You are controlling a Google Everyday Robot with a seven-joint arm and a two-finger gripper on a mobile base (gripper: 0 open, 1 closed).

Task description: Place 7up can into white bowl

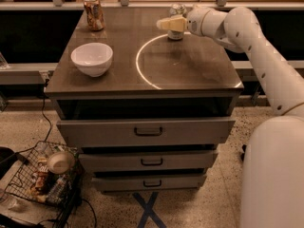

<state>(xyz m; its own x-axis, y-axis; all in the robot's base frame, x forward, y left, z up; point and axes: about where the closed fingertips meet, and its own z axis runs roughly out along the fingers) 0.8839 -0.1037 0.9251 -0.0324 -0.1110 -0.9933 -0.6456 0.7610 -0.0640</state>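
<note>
The 7up can [178, 9], pale silver with a silver top, stands upright at the back of the cabinet top, just right of centre. My gripper [164, 23] reaches in from the right at the can's mid height. Its near cream finger [170, 23] crosses in front of the can and the far one is hidden behind it. The jaws stand open around the can. The white bowl [92, 58] sits empty near the front left of the top, well left of the can.
A brownish-orange patterned can [93, 12] stands at the back left corner. A white ring [142, 75] is marked on the dark cabinet top [118, 84]. Drawers sit below. A wire basket of clutter [42, 177] is on the floor at the left.
</note>
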